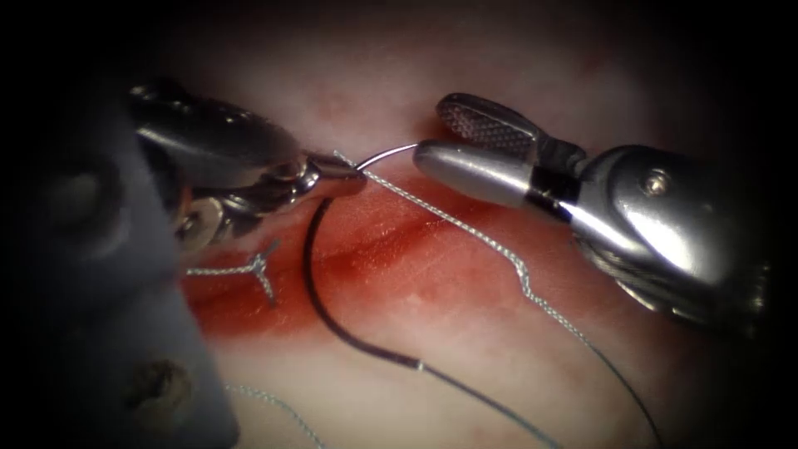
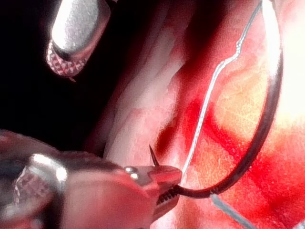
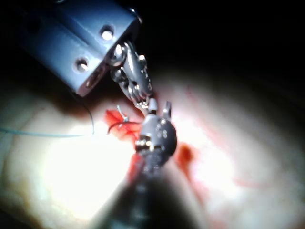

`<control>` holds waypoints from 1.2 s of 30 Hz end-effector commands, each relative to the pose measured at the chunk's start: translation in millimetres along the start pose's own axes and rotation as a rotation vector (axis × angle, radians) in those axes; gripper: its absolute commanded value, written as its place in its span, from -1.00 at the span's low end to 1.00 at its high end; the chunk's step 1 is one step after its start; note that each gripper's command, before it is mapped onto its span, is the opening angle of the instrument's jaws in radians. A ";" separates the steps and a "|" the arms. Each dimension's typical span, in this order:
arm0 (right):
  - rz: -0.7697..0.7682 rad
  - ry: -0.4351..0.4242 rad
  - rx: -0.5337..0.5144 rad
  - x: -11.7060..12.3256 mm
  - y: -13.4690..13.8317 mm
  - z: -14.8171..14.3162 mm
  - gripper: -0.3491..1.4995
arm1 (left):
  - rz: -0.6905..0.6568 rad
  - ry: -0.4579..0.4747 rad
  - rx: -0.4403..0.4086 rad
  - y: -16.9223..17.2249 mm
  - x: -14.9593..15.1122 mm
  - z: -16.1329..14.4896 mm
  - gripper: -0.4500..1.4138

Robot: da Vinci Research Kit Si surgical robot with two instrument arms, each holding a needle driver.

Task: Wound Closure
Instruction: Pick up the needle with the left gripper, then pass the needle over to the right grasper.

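The left tool pinches the needle close behind its point, jaws pressed together on it. The needle curves free above the tissue, its tail end toward the tissue's near edge, where the thread joins. The right tool holds nothing, jaws spread just beside the point. A knot, seemingly with cut ends, sits on the cut amid red fluid.

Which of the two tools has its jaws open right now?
The right tool, entering from the picture's right: its jaws gape and hold nothing. The left tool is shut on the needle near its tip, above the tissue.
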State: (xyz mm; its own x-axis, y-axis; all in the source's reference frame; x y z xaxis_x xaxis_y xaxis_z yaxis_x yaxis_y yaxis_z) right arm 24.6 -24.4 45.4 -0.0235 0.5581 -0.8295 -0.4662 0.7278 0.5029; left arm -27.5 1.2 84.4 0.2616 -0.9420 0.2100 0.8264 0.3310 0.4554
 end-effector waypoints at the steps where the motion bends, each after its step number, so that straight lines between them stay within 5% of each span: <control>1: 0.006 0.005 -0.031 1.5 -0.3 1.1 -0.38 | -0.022 -0.026 -0.023 0.4 -1.5 -0.3 -1.00; 8: 0.197 0.009 -0.261 1.8 -1.4 1.1 -0.25 | -0.124 -0.201 -0.174 2.5 -3.7 -2.3 -1.00; 11: 0.201 -0.056 -0.229 1.8 -2.2 1.7 -0.22 | -0.044 -0.266 -0.167 2.8 -4.1 -2.4 -1.00; 16: 0.217 -0.185 -0.177 1.4 -3.8 2.5 -0.31 | 0.212 -0.418 -0.021 2.1 -4.4 -2.0 -1.00; 17: 0.226 -0.224 -0.157 1.1 -4.3 2.7 -0.42 | 0.313 -0.482 0.091 1.8 -4.5 -1.8 -1.00; 18: 0.226 -0.224 -0.157 1.1 -4.3 2.7 -0.42 | 0.313 -0.482 0.091 1.8 -4.5 -1.8 -1.00; 20: 0.230 -0.252 -0.153 0.8 -4.7 2.8 -0.62 | 0.393 -0.558 0.244 1.3 -4.5 -1.5 -1.00; 26: 0.252 -0.295 -0.131 -0.9 -4.7 3.1 -0.67 | 0.414 -0.543 0.485 0.5 -4.7 -1.5 -1.00; 31: 0.297 -0.281 -0.135 -2.8 -4.5 3.2 -0.44 | 0.373 -0.597 0.593 0.2 -5.0 -2.0 -1.00; 32: 0.298 -0.275 -0.134 -3.6 -4.5 3.3 -0.16 | 0.372 -0.602 0.638 0.2 -5.0 -2.0 -1.00; 36: 0.332 -0.272 -0.123 -4.3 -4.5 3.3 0.15 | 0.354 -0.607 0.722 0.1 -4.9 -2.1 -1.00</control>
State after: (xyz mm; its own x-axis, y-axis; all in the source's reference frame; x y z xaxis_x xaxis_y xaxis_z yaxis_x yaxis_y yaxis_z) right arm 28.5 -29.6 48.1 0.0233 0.8715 -0.4898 -0.5612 0.4169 0.7150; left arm -27.3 4.6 82.0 -0.0503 -0.6750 0.7361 0.1610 0.7219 0.6730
